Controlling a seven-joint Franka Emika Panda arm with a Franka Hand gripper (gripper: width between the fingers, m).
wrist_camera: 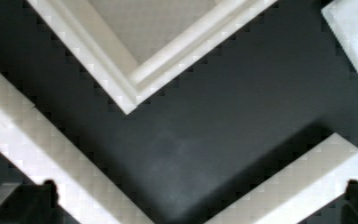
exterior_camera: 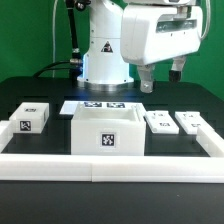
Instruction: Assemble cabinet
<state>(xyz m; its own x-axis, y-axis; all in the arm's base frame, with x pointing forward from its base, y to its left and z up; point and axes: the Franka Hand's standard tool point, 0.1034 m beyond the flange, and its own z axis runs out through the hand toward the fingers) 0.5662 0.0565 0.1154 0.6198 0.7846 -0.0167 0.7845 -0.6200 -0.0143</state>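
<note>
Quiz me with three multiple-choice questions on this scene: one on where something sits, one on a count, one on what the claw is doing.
1. The small white block lies: A) at the exterior view's left of the cabinet body; B) inside it; C) on top of it.
2. How many flat panels lie at its other side? A) one; B) two; C) four.
3. The gripper is: A) shut on a panel; B) open, empty; C) inside the body.
Answers: A, it stands apart there; B, two lie side by side; B, fingers spread, nothing between.
</note>
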